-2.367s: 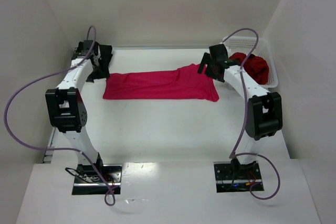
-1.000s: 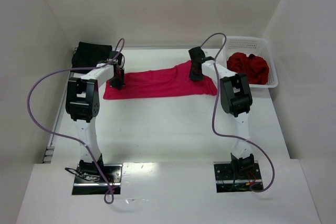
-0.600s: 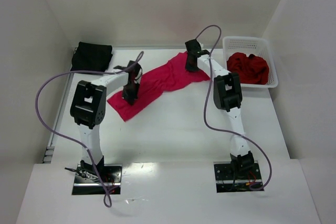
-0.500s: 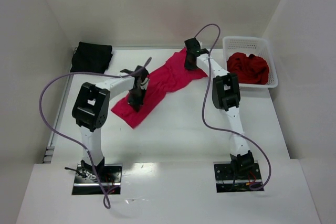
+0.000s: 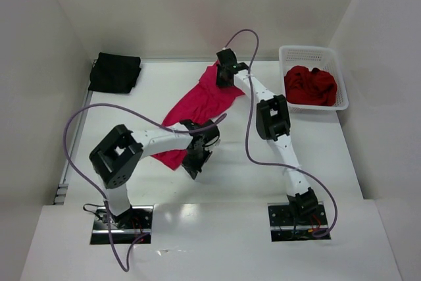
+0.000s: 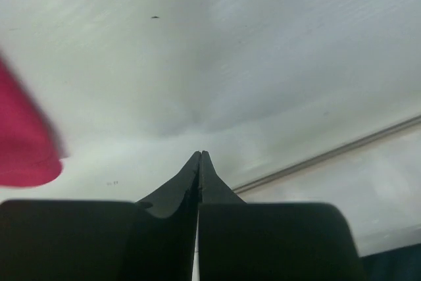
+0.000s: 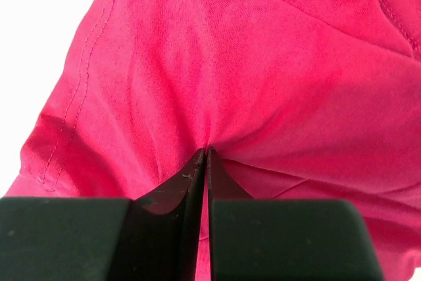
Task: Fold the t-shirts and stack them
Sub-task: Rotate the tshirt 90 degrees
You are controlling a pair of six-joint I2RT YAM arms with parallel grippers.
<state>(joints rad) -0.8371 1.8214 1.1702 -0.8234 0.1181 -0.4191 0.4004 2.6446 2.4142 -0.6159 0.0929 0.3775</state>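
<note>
Blurred crimson-pink shirt (image 6: 25, 137), cropped at edge

Pink t-shirt (image 7: 263, 64) — soft matt knit cloth; basket (image 5: 306, 48) — white plastic lattice.

You have one plain crimson-pink shirt (image 5: 204, 100), one plain black shirt (image 5: 115, 72), darker red shirts (image 5: 310, 87), a white lattice basket (image 5: 306, 49), a white tabletop (image 5: 145, 97).
</note>
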